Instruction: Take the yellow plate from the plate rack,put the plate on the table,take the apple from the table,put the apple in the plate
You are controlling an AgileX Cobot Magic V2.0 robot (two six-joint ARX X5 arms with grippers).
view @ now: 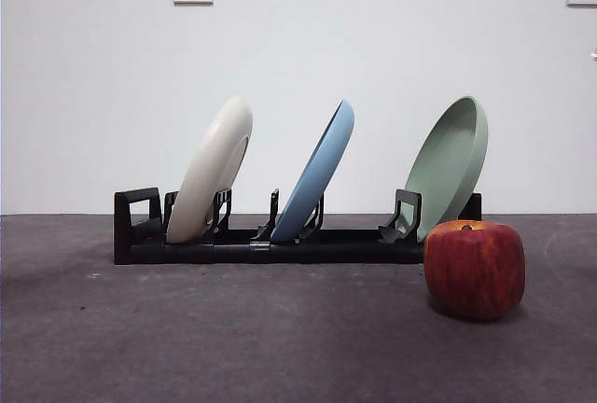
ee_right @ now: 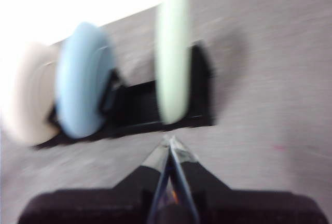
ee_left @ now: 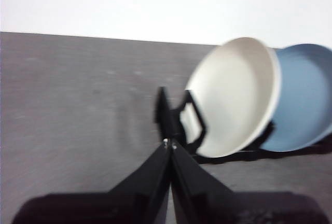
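Fingers on both our grippers are pressed together, pinching nothing: the left gripper (ee_left: 169,143) is facing the looped end of the plate rack (view: 270,240), while the right gripper (ee_right: 169,140) is facing the rack's other end, in a blurred wrist view. Neither arm is showing in the front view.

We are judging the step in hand as fetching the yellow plate (view: 213,170), and for that we are wanting the left fingers spread first, then closing on the plate's upper rim, lifting along its lean so it is clearing its slot without dragging the rack or knocking the light blue plate (view: 317,172) just beside it.

In the front view the yellow plate is sitting in the rack's slot at nine o'clock, standing on edge, its long axis running from about seven up to one o'clock. The sage green plate (view: 451,162) is leaning likewise at three o'clock. The apple (view: 474,269) is resting on the surface (view: 187,328) towards four o'clock, stem dip up.
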